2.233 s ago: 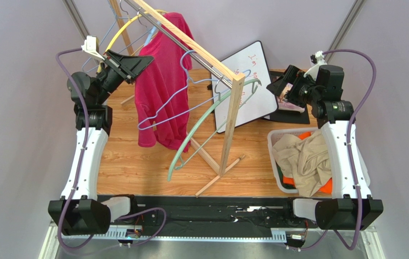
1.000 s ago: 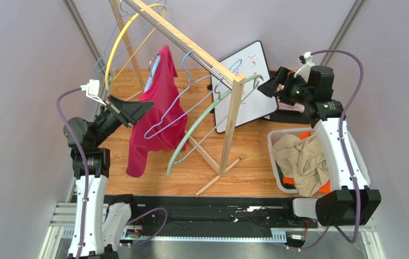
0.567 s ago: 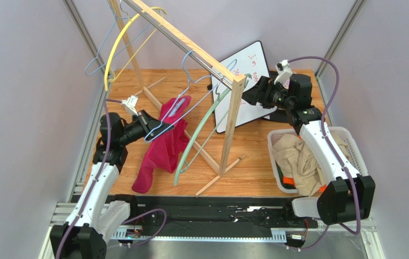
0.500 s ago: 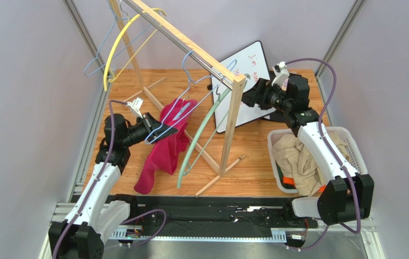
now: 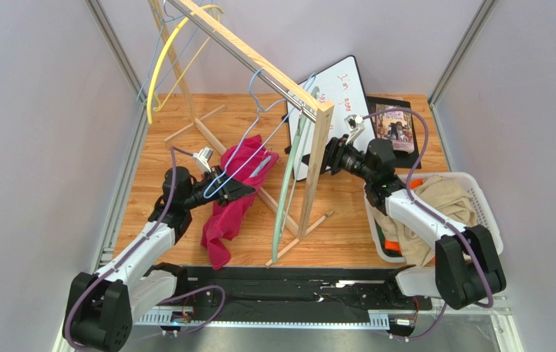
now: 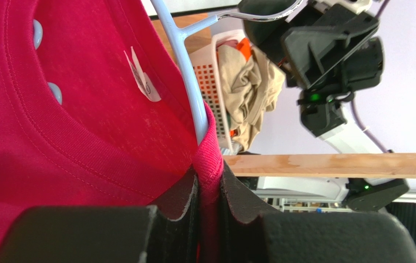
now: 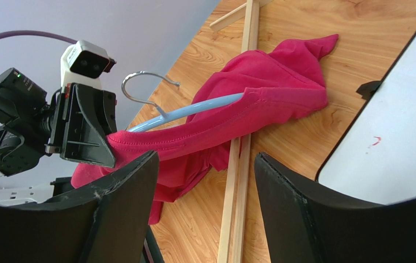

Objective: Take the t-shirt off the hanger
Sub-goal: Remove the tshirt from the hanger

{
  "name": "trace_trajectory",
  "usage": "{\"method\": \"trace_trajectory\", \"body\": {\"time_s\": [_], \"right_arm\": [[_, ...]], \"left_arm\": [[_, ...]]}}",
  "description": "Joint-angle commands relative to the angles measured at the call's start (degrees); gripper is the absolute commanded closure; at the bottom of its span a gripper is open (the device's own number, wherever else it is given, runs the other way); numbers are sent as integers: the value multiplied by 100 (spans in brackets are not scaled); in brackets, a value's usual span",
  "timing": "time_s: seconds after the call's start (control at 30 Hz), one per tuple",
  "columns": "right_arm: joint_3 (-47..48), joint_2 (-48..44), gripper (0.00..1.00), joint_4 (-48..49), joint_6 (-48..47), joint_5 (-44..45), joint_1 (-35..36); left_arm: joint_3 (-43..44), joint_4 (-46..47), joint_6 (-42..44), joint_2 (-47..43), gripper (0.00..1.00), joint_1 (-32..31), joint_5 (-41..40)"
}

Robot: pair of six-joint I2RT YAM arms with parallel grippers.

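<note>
A red t-shirt (image 5: 233, 213) droops from my left gripper (image 5: 238, 192) onto the wooden table, left of the rack. It is still on a light blue hanger (image 7: 193, 112) whose silver hook (image 7: 144, 82) pokes out at the collar. In the left wrist view the left gripper (image 6: 209, 189) is shut on the ribbed collar (image 6: 211, 148), right beside the hanger's neck (image 6: 185, 71). My right gripper (image 5: 323, 158) hovers by the rack's post, open and empty. In its own view the right gripper (image 7: 204, 219) faces the shirt (image 7: 259, 104) from some distance.
The wooden rack (image 5: 318, 169) stands mid-table with its foot bar (image 7: 237, 181) running beneath the shirt. Green (image 5: 288, 183), periwinkle (image 5: 259, 103) and yellow (image 5: 160, 66) hangers hang from it. A whiteboard (image 5: 347, 88), a book (image 5: 395, 128) and a laundry basket (image 5: 479, 198) are at the right.
My left arm came down and toward the rack's foot with the shirt and hanger, so the shirt now trails on the table. The right arm swung left and down to the post, jaws narrowing.
</note>
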Motion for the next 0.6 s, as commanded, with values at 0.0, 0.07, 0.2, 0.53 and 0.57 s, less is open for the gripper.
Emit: {"method": "trace_trajectory", "body": {"time_s": [0.0,0.07,0.2,0.53,0.57], "right_arm": [[-183,-151,30,1379,0,189,358],[-235,-72,30,1615,-44,206,560],[-245,244,31,1994,-62,189,851],[300,1044,34,2259,-115,154,1185],[379,1071,34,2250,-132,154,1194]], "left_arm": [[21,1087,-440,-37,100,-116,-68],[21,1140,-527,-64,100,-169,-77],[12,1175,-616,-90,100,-275,-16],[82,1184,-792,-169,100,-485,64],[109,1184,-783,-152,100,-512,73]]}}
